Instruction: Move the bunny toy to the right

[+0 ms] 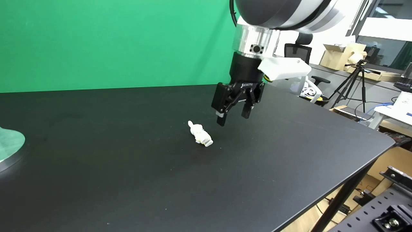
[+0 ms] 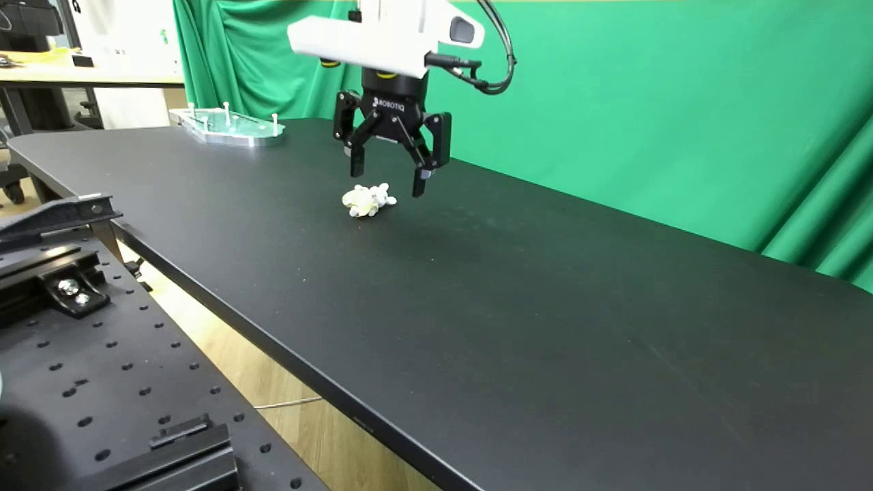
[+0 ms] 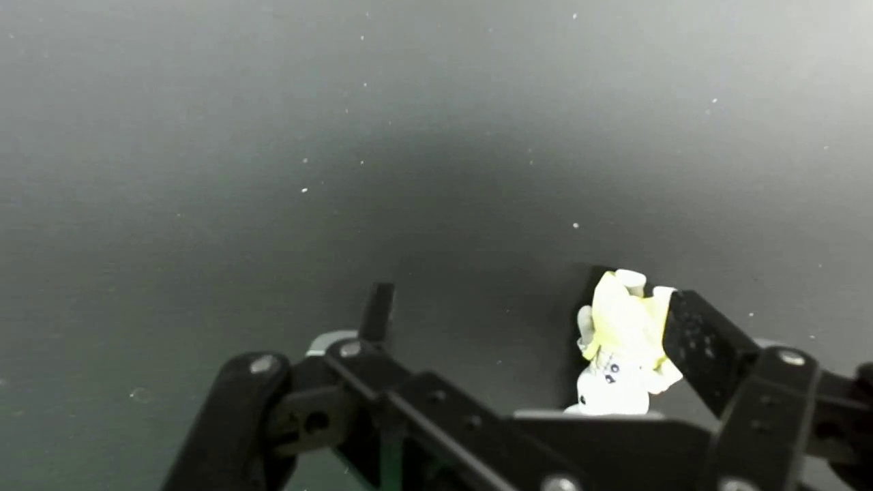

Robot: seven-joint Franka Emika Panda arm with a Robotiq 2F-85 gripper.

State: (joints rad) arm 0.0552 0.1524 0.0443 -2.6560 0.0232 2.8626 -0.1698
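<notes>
Black and spread wide, the pincer [image 1: 233, 121] is held aloft, nothing gripped. Below and to one side, partly hidden by a jaw in the wrist view, the bunny toy [image 3: 624, 324] is seen on the table [image 1: 128, 180]; the gap should be centred over it before descent, lest it be knocked.

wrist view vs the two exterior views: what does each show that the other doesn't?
Only the wrist view: dark dots on the bunny toy.

Only the exterior views: the arm above the gripper and the perforated panel, in both; the tripod, in an exterior view.

Shared: the bunny toy lying on the black tabletop, and the gripper with its jaws apart.
</notes>
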